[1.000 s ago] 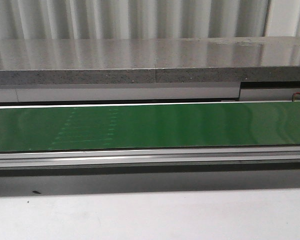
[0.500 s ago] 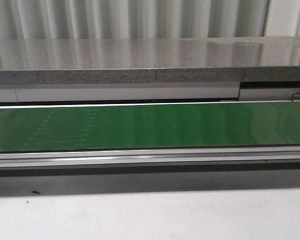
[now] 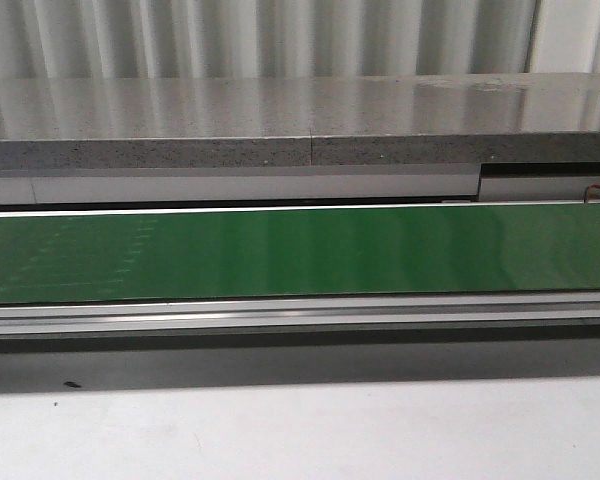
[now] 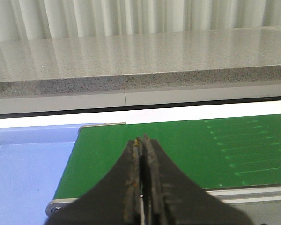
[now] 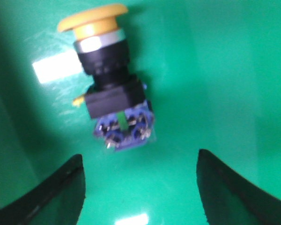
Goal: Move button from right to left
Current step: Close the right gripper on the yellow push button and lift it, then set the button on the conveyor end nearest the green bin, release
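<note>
Button [image 5: 110,89]: you see it lying on its side on the green belt [image 5: 215,70], just ahead of your right claw [image 5: 140,187], roughly centred between the two fingers and clear of both.
Button parts: yellow cap points away from the claw; black collar sits behind it; the blue contact block with its screw terminals faces the fingers.
Right claw: spread wide, both dark fingertips [image 5: 61,197] apart, with nothing between them.
Left claw [image 4: 143,140]: pressed together, holding nothing, tips over the end of the belt.
Beside the left claw: a light blue tray [image 4: 23,168] lies next to the belt's end, off to one side of the fingers.
Beyond the left claw: a grey speckled counter [image 4: 140,56] runs along the far side of the belt.
Front view: you get only the belt and the counter; neither claw and no button show there.
</note>
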`<state>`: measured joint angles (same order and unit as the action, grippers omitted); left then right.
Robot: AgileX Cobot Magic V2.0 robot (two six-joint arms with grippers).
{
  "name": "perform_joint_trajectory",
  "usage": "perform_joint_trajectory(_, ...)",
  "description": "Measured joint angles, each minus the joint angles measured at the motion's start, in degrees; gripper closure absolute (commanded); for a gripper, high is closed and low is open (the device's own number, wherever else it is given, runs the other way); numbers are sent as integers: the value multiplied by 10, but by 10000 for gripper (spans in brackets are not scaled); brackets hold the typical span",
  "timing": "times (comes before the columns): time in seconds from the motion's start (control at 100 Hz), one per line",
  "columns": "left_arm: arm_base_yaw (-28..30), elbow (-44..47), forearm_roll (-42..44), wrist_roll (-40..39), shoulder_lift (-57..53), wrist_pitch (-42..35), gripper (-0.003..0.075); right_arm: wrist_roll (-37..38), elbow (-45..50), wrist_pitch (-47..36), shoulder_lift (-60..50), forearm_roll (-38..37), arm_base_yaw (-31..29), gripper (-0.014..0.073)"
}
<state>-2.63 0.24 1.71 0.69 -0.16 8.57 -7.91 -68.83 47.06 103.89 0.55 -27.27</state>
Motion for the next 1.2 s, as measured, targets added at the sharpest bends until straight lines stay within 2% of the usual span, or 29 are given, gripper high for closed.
perform_joint_trajectory(0.26,0,0,0,0,0,0,741,-19,-39,-7,66,25,0,106)
perform_joint_trajectory(0.31,0,0,0,0,0,0,741,-20,-43,-7,73,29,0,160)
perform_joint_trajectory(0.43,0,0,0,0,0,0,741,-21,-45,-8,82,34,0,351)
perform_joint_trajectory(0.48,0,0,0,0,0,0,741,-21,-45,-8,82,34,0,380)
perform_joint_trajectory(0.71,0,0,0,0,0,0,741,-22,-47,-11,74,34,0,368)
perform_joint_trajectory(0.87,0,0,0,0,0,0,741,-22,-47,-1,28,34,12,368)
perform_joint_trajectory(1.02,0,0,0,0,0,0,741,-15,-47,29,-26,34,49,367)
perform_joint_trajectory(1.2,0,0,0,0,0,0,741,29,-47,62,-71,35,115,367)
